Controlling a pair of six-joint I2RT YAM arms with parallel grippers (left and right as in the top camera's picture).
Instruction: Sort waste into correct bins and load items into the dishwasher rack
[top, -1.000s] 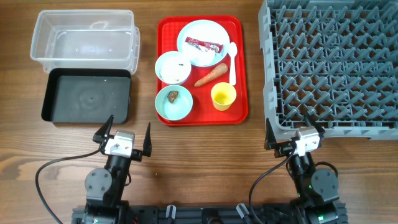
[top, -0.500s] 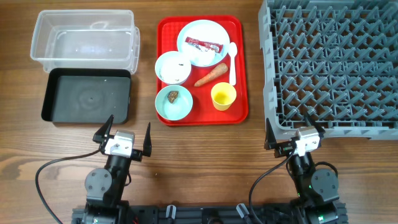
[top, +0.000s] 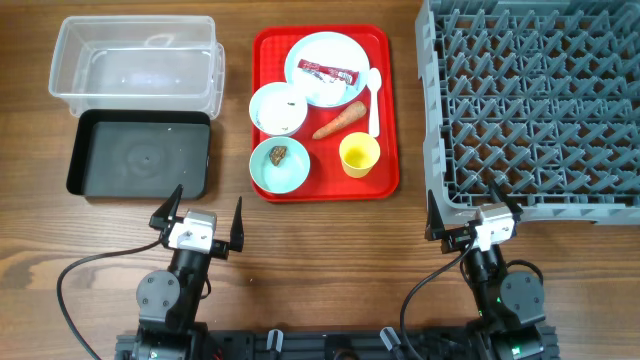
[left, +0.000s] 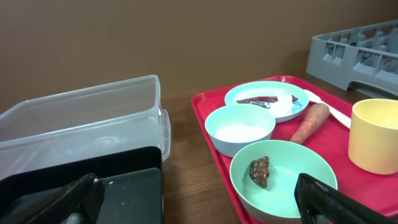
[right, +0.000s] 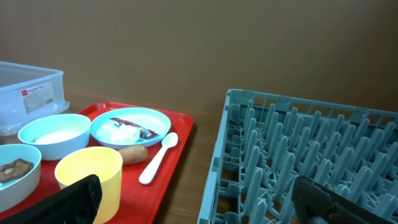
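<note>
Nothing has shifted; left gripper (top: 203, 214) and right gripper (top: 472, 213) both gape wide, empty; red tray (top: 386, 176) at twelve o'clock carries one plate (top: 303, 54), two bowls (top: 292, 173), one cup (top: 359, 155), one spoon (top: 374, 101), one carrot (top: 340, 120).

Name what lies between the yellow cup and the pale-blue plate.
The orange carrot lies between the yellow cup and the pale-blue plate, shown in the overhead view.

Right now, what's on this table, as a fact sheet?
Centre: flat red serving tray holding the dishes
Plate: large pale-blue round plate carrying red snack wrapper
Bowls: pale-green bowl with brown food lump; light-blue and white bowl
Loose: orange carrot, small yellow cup, white plastic spoon
Bins: clear plastic deep tub, shallow black tray, left
Rack: large grey plastic dishwasher rack, right, unloaded
Grippers: left gripper, right gripper, both open
</note>
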